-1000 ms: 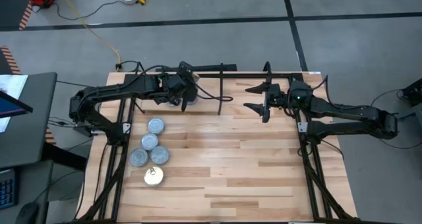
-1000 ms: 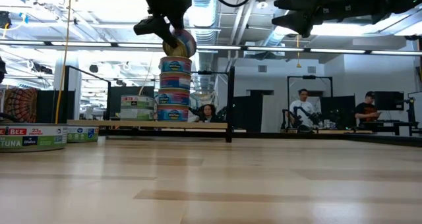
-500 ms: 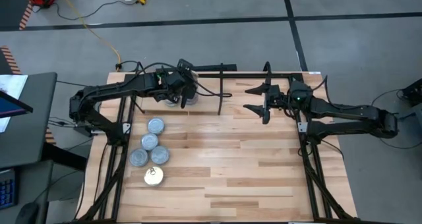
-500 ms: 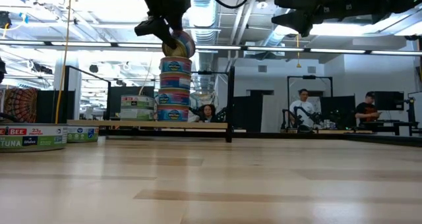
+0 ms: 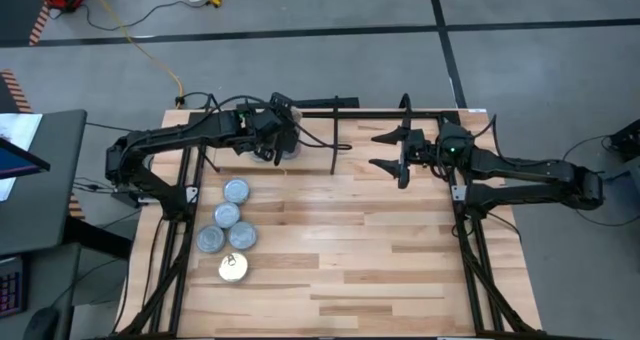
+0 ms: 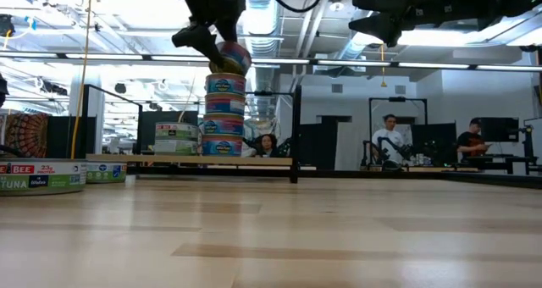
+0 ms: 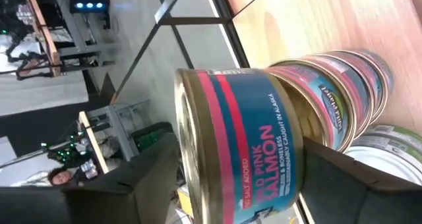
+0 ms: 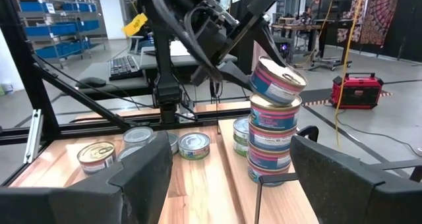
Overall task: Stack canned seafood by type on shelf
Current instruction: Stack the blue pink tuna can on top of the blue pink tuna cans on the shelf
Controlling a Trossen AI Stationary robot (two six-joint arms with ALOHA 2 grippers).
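Note:
On the shelf [image 6: 254, 160] at the table's far left stands a stack of salmon tins [image 6: 224, 114]. Another tin [image 6: 231, 57] lies tilted on top of the stack, one edge raised. My left gripper [image 6: 210, 44] is open and comes at that tin from above and the left. Its fingers stand on either side of the tin [image 7: 241, 145]. A lower stack of green-labelled tins [image 6: 176, 138] stands beside the salmon stack. My right gripper [image 5: 388, 150] hangs open and empty above the table's far middle. My left gripper has one finger [image 7: 142, 184] at the top tin's gold lid [image 7: 188, 151] and the other [image 7: 349, 184] at its base, slanting down from the far left. The tin's lower edge [image 8: 267, 95] rests on the stack. I cannot tell whether the fingers touch it.
Four bluish-grey tins [image 5: 228, 218] and one gold-topped tin [image 5: 233, 268] lie loose at the table's left. A black divider rod [image 5: 333, 145] rises from the shelf beside the stack. People sit at desks in the room behind.
My left gripper has opened wider at the top of the stack without leaving its place. The top tin stays tilted on the stack.

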